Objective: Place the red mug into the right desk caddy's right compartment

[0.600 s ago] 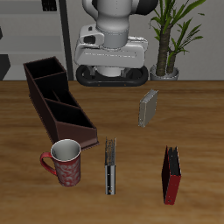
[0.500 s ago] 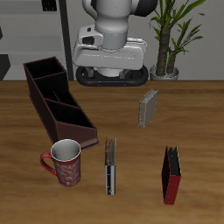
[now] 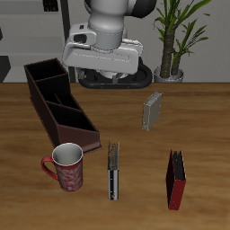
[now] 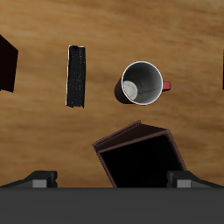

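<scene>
The red mug with a pale swirly pattern stands upright near the table's front edge, its handle pointing away from the black book. In the wrist view it shows from above, with a light grey inside. The right desk caddy, long and maroon-brown, runs from beside the mug toward the back. Its squarish tall-walled right compartment is the far end. The wrist view shows only the caddy's end nearest the mug. My gripper is open and empty, high above the back of the table, apart from the mug and caddy.
A black book stands upright beside the mug. A grey book stands mid-table. A red book stands near the front edge. A potted plant stands at the back.
The arm's head has swung and shifted toward the caddy's side of the table and come slightly lower in the picture. The mug, caddy and books have not moved.
</scene>
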You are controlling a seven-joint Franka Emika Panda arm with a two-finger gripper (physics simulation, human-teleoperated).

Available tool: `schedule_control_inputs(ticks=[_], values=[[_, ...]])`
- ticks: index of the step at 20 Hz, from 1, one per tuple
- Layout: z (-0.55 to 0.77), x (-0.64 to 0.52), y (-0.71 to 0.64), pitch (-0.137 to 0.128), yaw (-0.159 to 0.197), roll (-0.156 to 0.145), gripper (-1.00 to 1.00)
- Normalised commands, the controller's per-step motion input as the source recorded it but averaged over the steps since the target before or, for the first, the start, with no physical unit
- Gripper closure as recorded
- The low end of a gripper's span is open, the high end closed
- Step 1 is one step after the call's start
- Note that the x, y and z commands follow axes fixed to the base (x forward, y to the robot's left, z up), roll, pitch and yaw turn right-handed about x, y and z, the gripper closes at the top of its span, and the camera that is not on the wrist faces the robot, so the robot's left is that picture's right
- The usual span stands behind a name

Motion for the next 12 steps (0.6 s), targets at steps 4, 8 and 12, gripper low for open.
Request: schedule_control_inputs(ticks=[4,8,12], values=[[0.08,0.26,-0.22,-0.029,0.028,-0.014,-1.0],[0.05,0.23,-0.18,-0.054,0.038,0.011,-1.0],[-0.05,0.16,-0.03,-0.026,0.05,0.012,-1.0]])
